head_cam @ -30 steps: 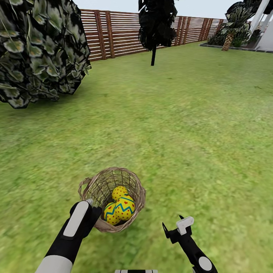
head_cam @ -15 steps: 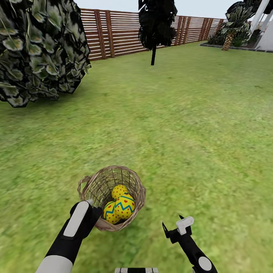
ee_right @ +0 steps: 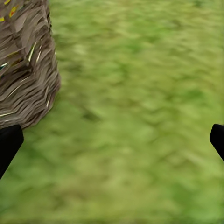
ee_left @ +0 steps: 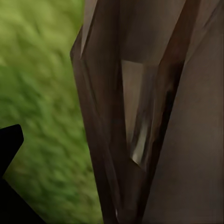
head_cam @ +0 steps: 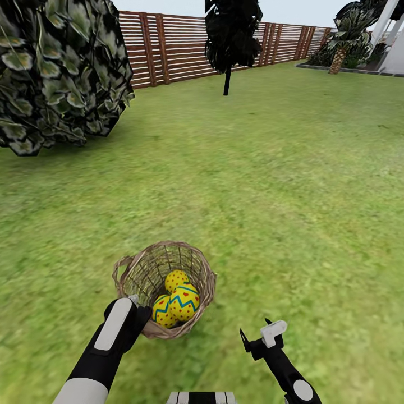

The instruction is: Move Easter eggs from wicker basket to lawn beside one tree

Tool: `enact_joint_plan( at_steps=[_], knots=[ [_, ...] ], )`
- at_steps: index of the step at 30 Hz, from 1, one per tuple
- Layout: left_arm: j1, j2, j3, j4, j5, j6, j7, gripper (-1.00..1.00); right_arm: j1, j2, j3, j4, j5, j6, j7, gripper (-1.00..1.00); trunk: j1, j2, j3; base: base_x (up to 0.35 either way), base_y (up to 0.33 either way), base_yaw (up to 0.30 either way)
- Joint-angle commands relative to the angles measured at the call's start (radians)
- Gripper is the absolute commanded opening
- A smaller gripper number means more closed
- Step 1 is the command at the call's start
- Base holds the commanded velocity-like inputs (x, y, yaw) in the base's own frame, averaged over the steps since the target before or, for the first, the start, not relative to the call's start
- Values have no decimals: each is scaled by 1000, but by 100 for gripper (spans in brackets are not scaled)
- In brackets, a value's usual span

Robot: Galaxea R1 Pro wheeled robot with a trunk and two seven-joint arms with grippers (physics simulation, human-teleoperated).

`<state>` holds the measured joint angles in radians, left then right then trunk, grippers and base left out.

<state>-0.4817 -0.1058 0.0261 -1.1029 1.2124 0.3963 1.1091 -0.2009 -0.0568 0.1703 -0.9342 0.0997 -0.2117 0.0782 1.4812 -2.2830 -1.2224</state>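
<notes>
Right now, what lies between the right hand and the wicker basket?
Only bare lawn. In the head view, grass separates the right hand from the wicker basket, with nothing lying on it.

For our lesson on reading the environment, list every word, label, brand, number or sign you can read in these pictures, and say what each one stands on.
There is no readable text.
The three yellow Easter eggs in the round brown woven wicker basket carry only red dots, blue zigzag bands and red hearts: no letters or numbers.
The brown horizontal-slat wooden fence bears no sign.
The robot's black and white left gripper and right gripper show no markings.
</notes>
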Motion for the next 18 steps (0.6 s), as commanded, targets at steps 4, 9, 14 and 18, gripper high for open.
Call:
enact_joint_plan(
  at_steps=[4, 9, 14, 18],
  knots=[
    [0, 1, 0, 0, 1, 0, 0, 100, 0, 0, 0, 0, 0, 0, 0, 100, 0, 0, 0, 0, 0, 0],
    [0, 1, 0, 0, 0, -1, 1, -100, 0, 0, 0, 1, 0, 0, -2, 100, 0, 0, 0, 0, 0, 0],
    [0, 1, 0, 2, 1, -6, 8, -100, 0, 0, 0, 7, 0, -1, -2, 100, 0, 0, 0, 0, 0, 0],
    [0, 0, 0, 0, -1, -1, 12, -100, 0, 0, 0, 8, -1, -2, -2, 100, 0, 0, 0, 0, 0, 0]
  ],
)
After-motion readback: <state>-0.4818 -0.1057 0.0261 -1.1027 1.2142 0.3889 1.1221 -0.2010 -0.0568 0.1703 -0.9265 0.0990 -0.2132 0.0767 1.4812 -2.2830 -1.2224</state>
